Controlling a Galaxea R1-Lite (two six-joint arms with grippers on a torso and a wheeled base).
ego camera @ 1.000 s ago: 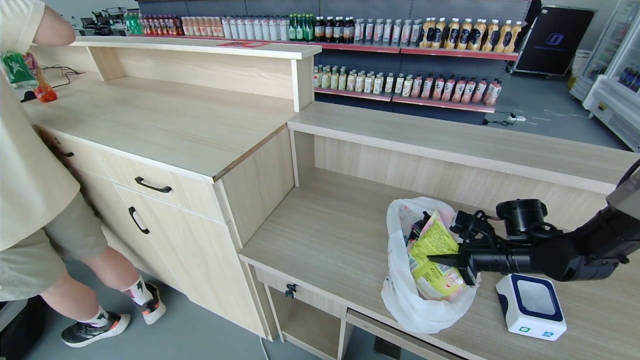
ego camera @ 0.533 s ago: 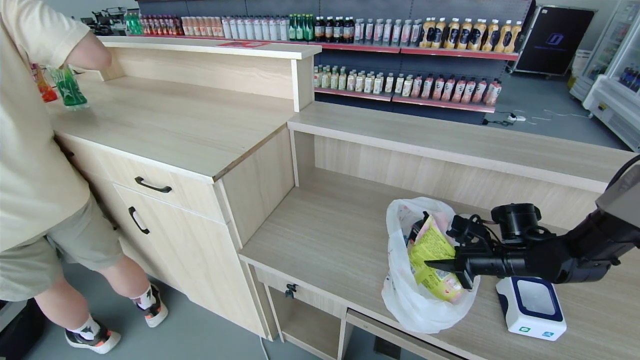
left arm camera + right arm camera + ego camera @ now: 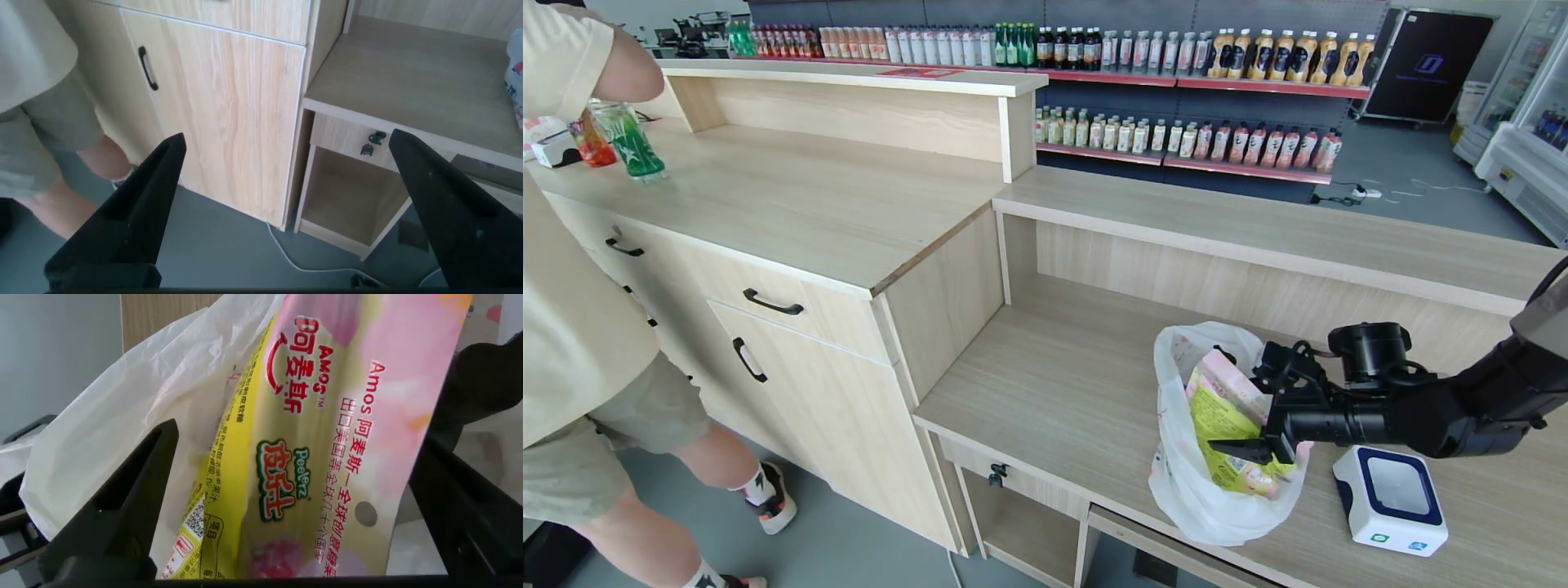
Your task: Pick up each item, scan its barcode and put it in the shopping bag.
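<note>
You have the yellow-and-pink snack packet (image 3: 1229, 416) standing tilted inside the white shopping bag (image 3: 1180, 482), lower right of centre in the head view, with its top above the bag's mouth. Your right gripper (image 3: 1241, 404) reaches into the bag from the right. Its jaws are spread wide with the packet between them; contact with either jaw cannot be told. The bag sits on the counter (image 3: 1062, 384), and the white scanner (image 3: 1390, 500) is just beside it, further right. Your left gripper (image 3: 286, 139) hangs above the floor before a cabinet door (image 3: 221, 106), jaws wide apart, nothing held. A green bottle (image 3: 629, 140) stands at upper left.
</note>
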